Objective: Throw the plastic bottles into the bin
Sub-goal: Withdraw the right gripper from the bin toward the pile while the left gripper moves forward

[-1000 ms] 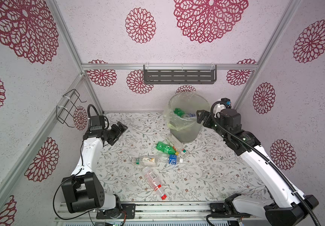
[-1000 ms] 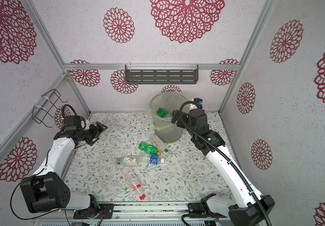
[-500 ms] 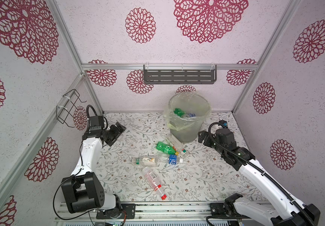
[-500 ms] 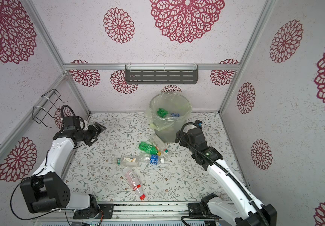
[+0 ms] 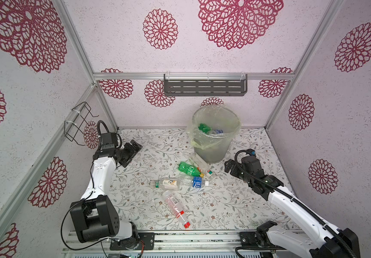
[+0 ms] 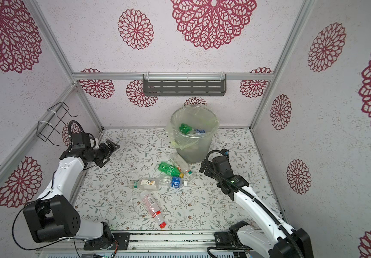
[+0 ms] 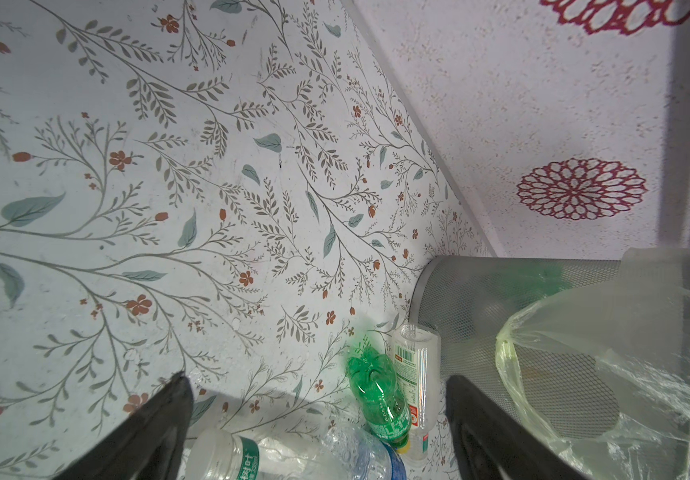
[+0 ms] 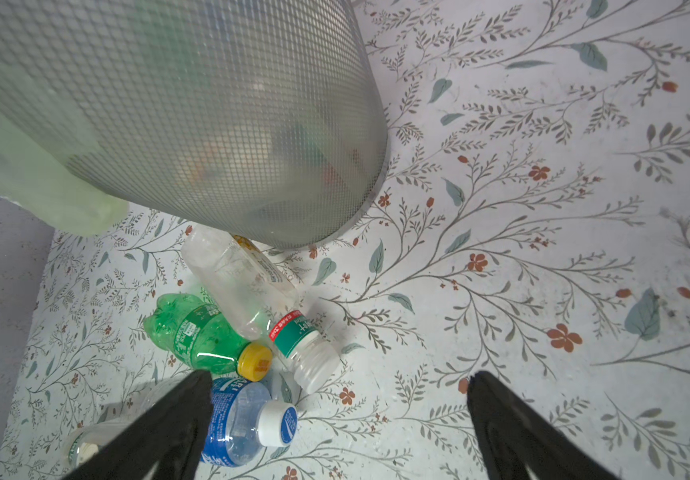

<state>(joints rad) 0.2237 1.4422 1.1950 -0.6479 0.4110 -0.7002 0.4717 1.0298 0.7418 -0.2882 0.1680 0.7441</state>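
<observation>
Bin at the back of the table, right of centre. Inside it lie a green bottle and a blue-labelled bottle (other shapes behind the mesh are too blurred to name).

Five more lie on the table:
- clear bottle, base at the bin's foot
- yellow-capped green bottle, touching the clear one
- white-capped bottle
- beige-labelled bottle
- red-capped bottle, nearest the front

Left gripper: jaws wide apart, empty, raised near the left wall. Right gripper: jaws spread, empty, raised, just beside the bin, with the bottle cluster ahead of it.
</observation>
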